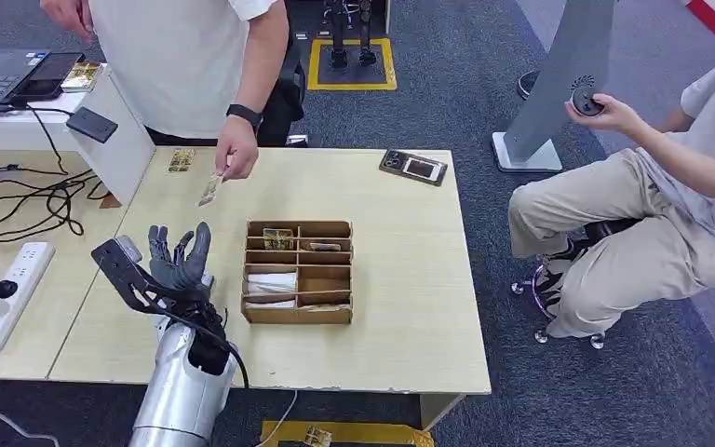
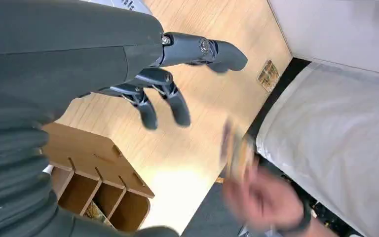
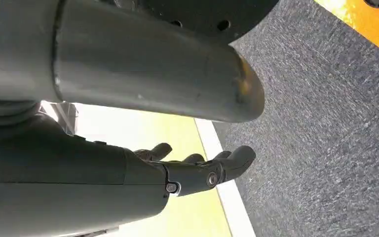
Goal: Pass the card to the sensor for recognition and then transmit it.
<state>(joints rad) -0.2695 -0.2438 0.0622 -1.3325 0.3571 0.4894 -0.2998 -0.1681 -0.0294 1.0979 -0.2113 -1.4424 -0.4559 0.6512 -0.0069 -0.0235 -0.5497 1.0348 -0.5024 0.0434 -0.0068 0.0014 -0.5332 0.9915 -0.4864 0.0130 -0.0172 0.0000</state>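
Card (image 1: 209,189): small, thin, tan-gold with a printed pattern, details too small to read. Pinched in a standing person's hand (image 1: 236,149) above the far-left part of the bench (image 1: 410,279), hanging tilted, clear of the surface. In the left wrist view it is motion-blurred, together with the person's hand.

Left hand (image 1: 179,258): raised over the near-left of the bench, fingers (image 2: 177,106) spread and holding nothing, palm side toward the card, near it but apart. Thumb (image 2: 212,49) stretched out separately from the fingers.

Right hand (image 3: 197,170): hangs beside the robot's body above grey carpet and a yellow floor marking, fingers loosely extended, nothing in them.

Wooden organizer box (image 1: 299,271): mid-bench, just right of the left hand, split into several compartments. Far-left compartment holds a gold-patterned card; one beside it holds something flat, unclear what. A middle-left compartment holds white papers or cards. Near compartments: contents cannot be told.

Another patterned card (image 1: 182,160) lies flat at the far-left edge of the bench. A dark flat device (image 1: 414,167) lies at the far edge, to the right.

A second person sits at right, off the bench, holding a small dark round object (image 1: 586,102).
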